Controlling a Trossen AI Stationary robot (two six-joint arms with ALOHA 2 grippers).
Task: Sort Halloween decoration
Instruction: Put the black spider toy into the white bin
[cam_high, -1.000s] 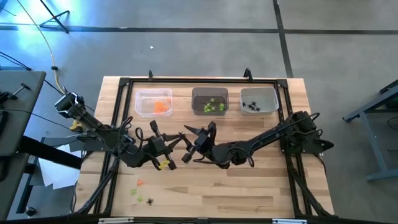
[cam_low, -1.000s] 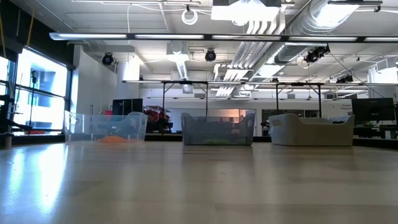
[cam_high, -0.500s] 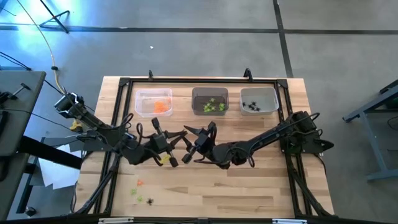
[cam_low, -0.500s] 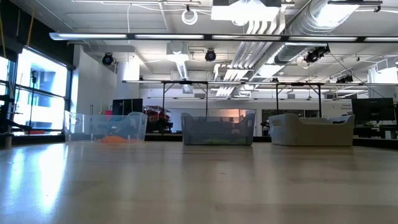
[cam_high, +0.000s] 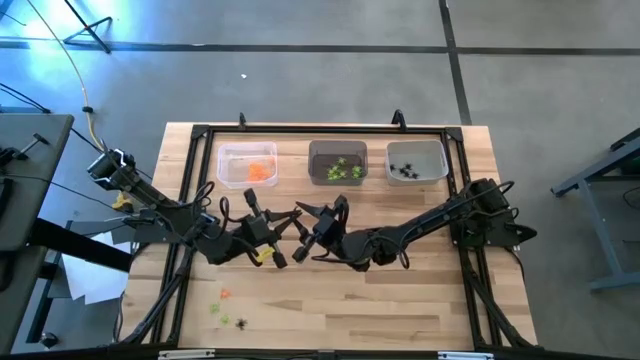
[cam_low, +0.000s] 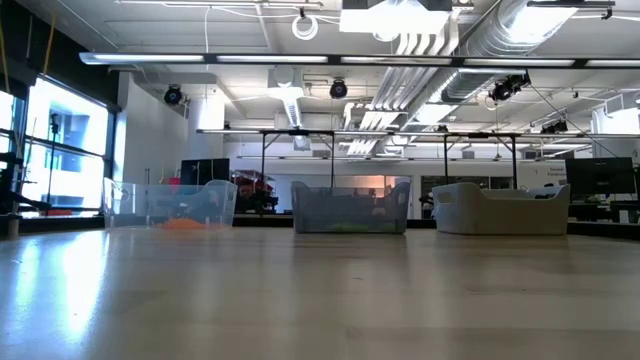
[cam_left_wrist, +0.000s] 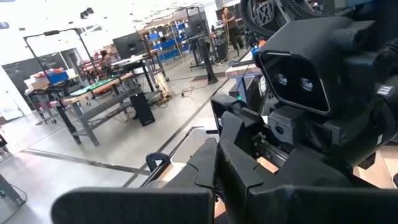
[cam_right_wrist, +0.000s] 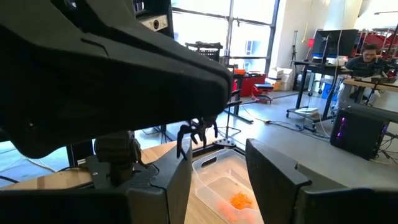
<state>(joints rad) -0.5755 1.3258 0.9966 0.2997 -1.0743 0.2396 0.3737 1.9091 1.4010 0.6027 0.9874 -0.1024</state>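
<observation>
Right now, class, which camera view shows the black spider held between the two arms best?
The right wrist view: the black spider hangs close and clear below the bright window. From above it is hidden among the arms, the table-level camera misses it, and the left wrist view shows only the other arm.

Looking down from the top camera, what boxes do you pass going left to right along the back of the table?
Clear bin with orange trinkets → darker bin with green trinkets → pale bin with black spiders.

Two dark jointed arms — black angular wrist housings, yellow tag on left pincer (cam_high: 268, 249), black cabling.
</observation>
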